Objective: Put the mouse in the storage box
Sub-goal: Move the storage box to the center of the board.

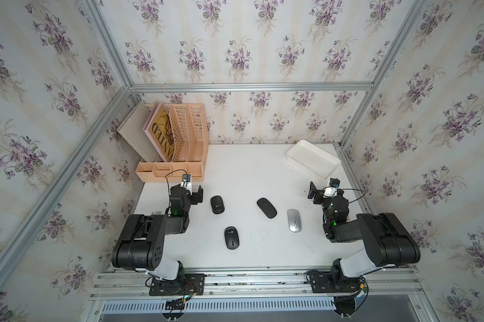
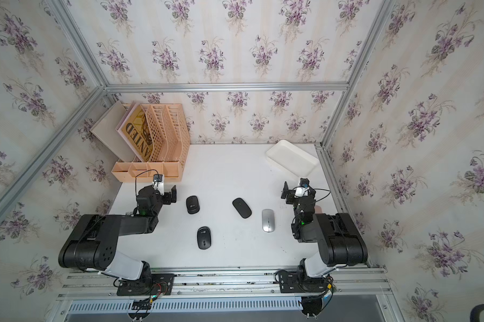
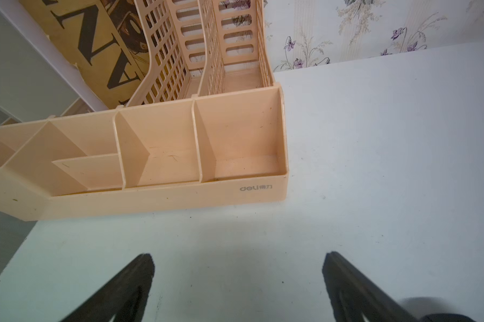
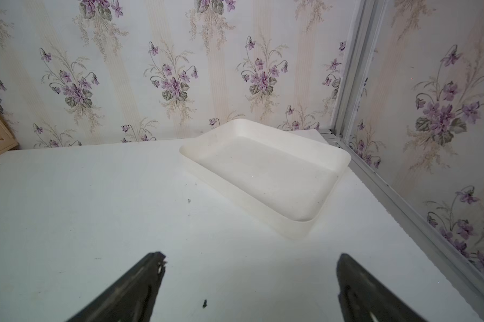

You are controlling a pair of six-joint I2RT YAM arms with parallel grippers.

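Note:
Several mice lie on the white table in both top views: a black one (image 1: 217, 204) nearest my left gripper (image 1: 193, 187), a flat black one (image 1: 266, 207) in the middle, a silver one (image 1: 294, 220) to its right, and another black one (image 1: 231, 237) nearer the front. The storage box (image 1: 313, 161), a shallow white tray, sits empty at the back right, just beyond my right gripper (image 1: 322, 186). In the right wrist view the storage box (image 4: 263, 170) lies ahead of the open right gripper (image 4: 250, 256). My left gripper (image 3: 238, 256) is open over bare table.
A peach slotted file organiser (image 1: 179, 145) holding a poster and a grey board stands at the back left, close ahead of the left gripper; its front compartments (image 3: 157, 150) are empty. Aluminium frame posts and wallpapered walls enclose the table on three sides.

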